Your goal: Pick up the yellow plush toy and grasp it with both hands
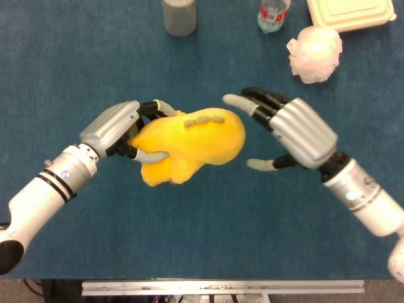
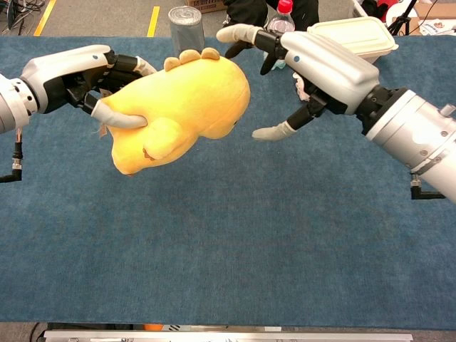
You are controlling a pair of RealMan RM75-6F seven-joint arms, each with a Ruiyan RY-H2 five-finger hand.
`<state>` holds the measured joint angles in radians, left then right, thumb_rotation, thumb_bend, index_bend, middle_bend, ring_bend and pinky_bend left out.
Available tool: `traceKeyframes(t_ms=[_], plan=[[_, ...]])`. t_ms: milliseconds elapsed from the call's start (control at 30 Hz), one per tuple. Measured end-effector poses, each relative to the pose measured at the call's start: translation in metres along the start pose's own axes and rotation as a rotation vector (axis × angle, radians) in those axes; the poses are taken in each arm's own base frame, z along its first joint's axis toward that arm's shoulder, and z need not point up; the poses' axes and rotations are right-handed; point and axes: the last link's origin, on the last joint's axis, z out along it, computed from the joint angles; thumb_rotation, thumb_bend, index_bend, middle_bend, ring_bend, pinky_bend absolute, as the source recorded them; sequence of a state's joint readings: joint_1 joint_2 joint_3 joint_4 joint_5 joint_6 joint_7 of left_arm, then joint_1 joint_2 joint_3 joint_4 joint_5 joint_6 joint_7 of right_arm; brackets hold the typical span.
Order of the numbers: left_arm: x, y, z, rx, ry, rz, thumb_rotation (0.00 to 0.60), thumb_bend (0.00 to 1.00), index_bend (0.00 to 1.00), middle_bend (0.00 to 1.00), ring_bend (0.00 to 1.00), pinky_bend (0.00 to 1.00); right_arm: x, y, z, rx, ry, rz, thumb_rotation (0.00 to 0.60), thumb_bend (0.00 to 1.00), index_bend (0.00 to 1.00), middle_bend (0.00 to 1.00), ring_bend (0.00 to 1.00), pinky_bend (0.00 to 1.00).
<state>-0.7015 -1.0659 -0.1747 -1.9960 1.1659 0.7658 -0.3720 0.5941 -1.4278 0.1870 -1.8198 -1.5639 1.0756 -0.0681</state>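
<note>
Fingers of left hand (image 1: 117,126) were curled into one end of yellow plush toy (image 1: 192,142), carrying it clear above the blue worktop (image 1: 202,240), other end left free, probably for the second grip. Right hand (image 1: 297,129) sat just beside that free end, fingers spread wide, holding nothing, not touching so far as could be told. Grey can (image 2: 187,28), bottle (image 1: 273,14) and white puff (image 1: 314,53) stood well behind.

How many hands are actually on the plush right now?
1. The left hand grips the plush at its left end; the right hand is open beside its other end, not touching.
</note>
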Motion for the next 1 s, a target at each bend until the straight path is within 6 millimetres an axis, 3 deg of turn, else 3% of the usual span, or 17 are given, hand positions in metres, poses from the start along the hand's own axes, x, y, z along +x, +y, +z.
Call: traceKeyframes(t_ms=[133, 267, 400, 533, 633, 733, 833, 1000], plan=[[-0.003, 0.004, 0.004, -0.005, -0.006, -0.014, 0.6, 0.27, 0.38, 0.4, 0.38, 0.55, -0.008, -0.011, 0.014, 0.026, 0.015, 0.015, 0.6, 0.08, 0.13, 0.24, 0.15, 0.35], [-0.003, 0.006, 0.007, -0.005, -0.011, -0.027, 0.6, 0.27, 0.38, 0.4, 0.38, 0.54, -0.012, -0.018, 0.022, 0.038, 0.061, 0.02, 0.6, 0.27, 0.35, 0.37, 0.28, 0.53], [-0.002, 0.007, 0.007, -0.009, -0.009, -0.033, 0.6, 0.27, 0.38, 0.4, 0.38, 0.54, -0.014, -0.021, 0.026, 0.04, 0.116, 0.025, 0.6, 0.37, 0.46, 0.42, 0.35, 0.64], [-0.002, 0.006, 0.007, -0.012, -0.011, -0.034, 0.6, 0.27, 0.36, 0.4, 0.38, 0.54, -0.015, -0.019, 0.027, 0.03, 0.128, 0.035, 0.6, 0.4, 0.52, 0.46, 0.4, 0.7], [-0.001, 0.006, 0.007, -0.015, -0.013, -0.042, 0.6, 0.27, 0.28, 0.34, 0.32, 0.53, -0.015, -0.018, 0.026, 0.025, 0.13, 0.04, 0.6, 0.43, 0.54, 0.48, 0.44, 0.72], [-0.001, 0.006, 0.006, -0.013, -0.027, -0.051, 0.6, 0.27, 0.15, 0.19, 0.15, 0.43, -0.015, -0.018, 0.025, 0.025, 0.132, 0.04, 0.6, 0.44, 0.56, 0.49, 0.48, 0.75], [0.0, 0.005, 0.006, -0.019, -0.031, -0.045, 0.6, 0.25, 0.04, 0.05, 0.01, 0.24, -0.015, -0.017, 0.024, 0.024, 0.133, 0.042, 0.6, 0.45, 0.57, 0.5, 0.49, 0.76], [0.003, 0.002, 0.004, -0.015, -0.038, -0.026, 0.6, 0.21, 0.0, 0.0, 0.0, 0.08, -0.012, -0.014, 0.022, 0.016, 0.138, 0.039, 0.6, 0.46, 0.57, 0.5, 0.5, 0.76]])
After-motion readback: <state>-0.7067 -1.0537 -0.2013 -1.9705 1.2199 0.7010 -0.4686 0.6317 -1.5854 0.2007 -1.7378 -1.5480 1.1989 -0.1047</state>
